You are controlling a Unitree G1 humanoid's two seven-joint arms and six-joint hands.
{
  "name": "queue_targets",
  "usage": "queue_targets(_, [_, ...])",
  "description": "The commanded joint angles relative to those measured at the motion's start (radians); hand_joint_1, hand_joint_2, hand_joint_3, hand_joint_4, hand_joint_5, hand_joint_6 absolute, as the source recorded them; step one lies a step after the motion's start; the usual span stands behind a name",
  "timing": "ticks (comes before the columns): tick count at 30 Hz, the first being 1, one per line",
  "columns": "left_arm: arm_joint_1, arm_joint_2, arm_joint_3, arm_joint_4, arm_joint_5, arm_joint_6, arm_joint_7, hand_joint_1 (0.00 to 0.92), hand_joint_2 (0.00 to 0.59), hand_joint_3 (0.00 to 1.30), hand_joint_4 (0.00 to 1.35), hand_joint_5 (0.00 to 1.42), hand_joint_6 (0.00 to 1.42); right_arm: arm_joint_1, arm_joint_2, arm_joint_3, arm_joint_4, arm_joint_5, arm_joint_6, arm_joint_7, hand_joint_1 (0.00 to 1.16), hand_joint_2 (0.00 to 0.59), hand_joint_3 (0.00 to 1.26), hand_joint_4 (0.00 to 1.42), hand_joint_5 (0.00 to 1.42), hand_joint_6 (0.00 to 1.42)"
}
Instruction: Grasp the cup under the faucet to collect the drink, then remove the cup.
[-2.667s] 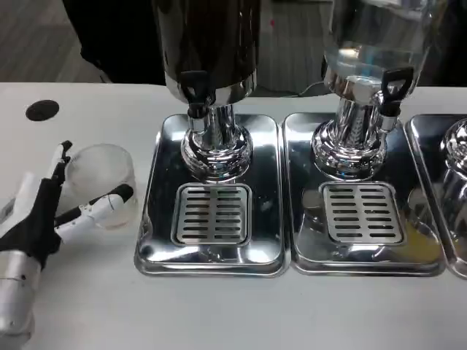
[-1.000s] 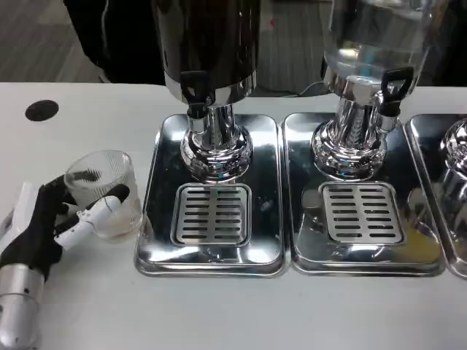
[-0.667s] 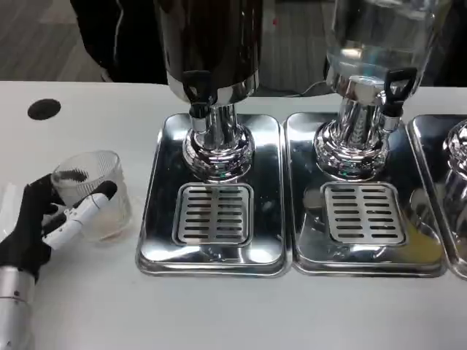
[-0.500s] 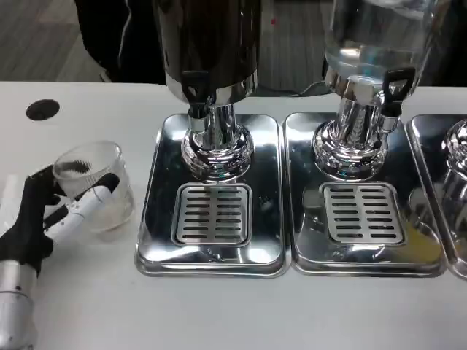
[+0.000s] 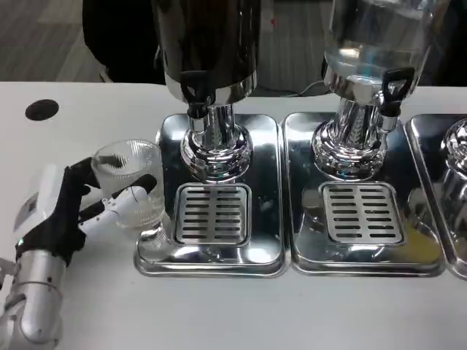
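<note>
Our left hand (image 5: 69, 211) has its fingers (image 5: 128, 199) clamped around the clear cup (image 5: 131, 184), and the change over the last moments is plain: the cup, which half a second ago sat further toward the left edge of the frame on the white worktop (image 5: 219, 313), is now carried right and sits at centre left, its lower edge just over the left rim of the first chrome drip tray (image 5: 155, 251). It looks lifted and a little tilted, though we cannot tell for sure whether its base clears the tray rim. The cup is empty as far as we can see. It is not yet under the black faucet (image 5: 195, 91) of the dark dispenser (image 5: 208, 44), which stands in the upper middle of the frame, above and to the right of the cup; the slotted grate (image 5: 211, 213) beneath that faucet is bare. We judge the grasp done and the carry under way; what remains is to bring the cup further right and back, over the grate and under the spout, before any drink can be collected.
</note>
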Motion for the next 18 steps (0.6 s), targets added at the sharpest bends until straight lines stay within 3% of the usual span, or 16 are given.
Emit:
queue_targets(1, [-0.035, -0.014, -0.042, -0.034, 0.04, 0.003, 0.019, 0.212, 0.196, 0.44, 0.56, 0.41, 0.43, 0.0, -0.005, -0.015, 0.004, 0.014, -0.016, 0.008, 0.36, 0.586, 0.1, 0.08, 0.0, 0.0])
queue_targets(18, [0.0, -0.029, -0.116, -0.129, 0.106, 0.012, 0.004, 0.212, 0.197, 0.45, 0.56, 0.41, 0.43, 0.005, -0.001, -0.022, 0.003, 0.025, -0.024, 0.012, 0.36, 0.586, 0.1, 0.08, 0.0, 0.0])
